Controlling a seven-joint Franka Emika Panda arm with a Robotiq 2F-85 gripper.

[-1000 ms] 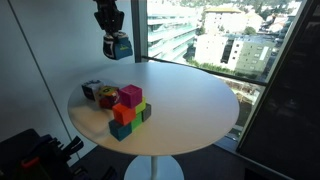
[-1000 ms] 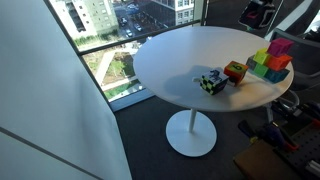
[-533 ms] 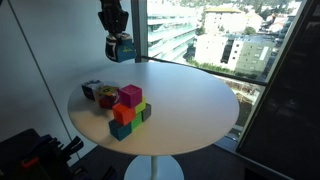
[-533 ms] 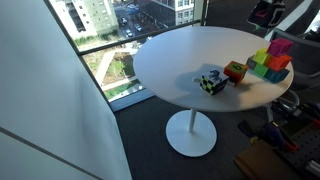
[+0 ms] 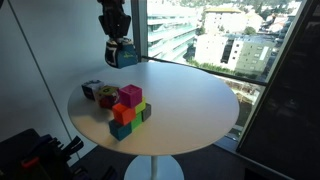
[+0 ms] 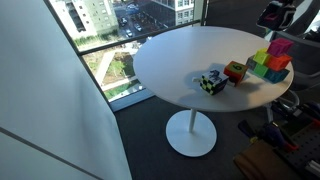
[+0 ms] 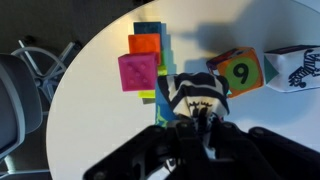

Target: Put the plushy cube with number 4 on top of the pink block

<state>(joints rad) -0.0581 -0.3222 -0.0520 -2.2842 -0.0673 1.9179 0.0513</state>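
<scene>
Teal and soft, the plushy cube with number 4 (image 5: pixel 124 55) is hanging clenched in the gripper (image 5: pixel 120 46), high over the table (image 5: pixel 190 100) and apart from the pink block (image 5: pixel 131 96). Being equal-sided, it is showing no long axis, and its striped face is pointing up.

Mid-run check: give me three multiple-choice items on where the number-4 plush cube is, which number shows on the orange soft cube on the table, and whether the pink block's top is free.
1. Where is the plushy cube with number 4?
A lying on the table
B held in the gripper, up in the air
C sitting on the pink block

2. Which number shows on the orange soft cube?
A 2
B 9
C 7

3. The pink block's top is:
A bare
B covered by a green block
C pressed by the gripper

Answers:
1 B: in an exterior view it hangs under the gripper, clear of the table.
2 B: the wrist view shows a 9.
3 A: nothing lies on it in the wrist view.
</scene>
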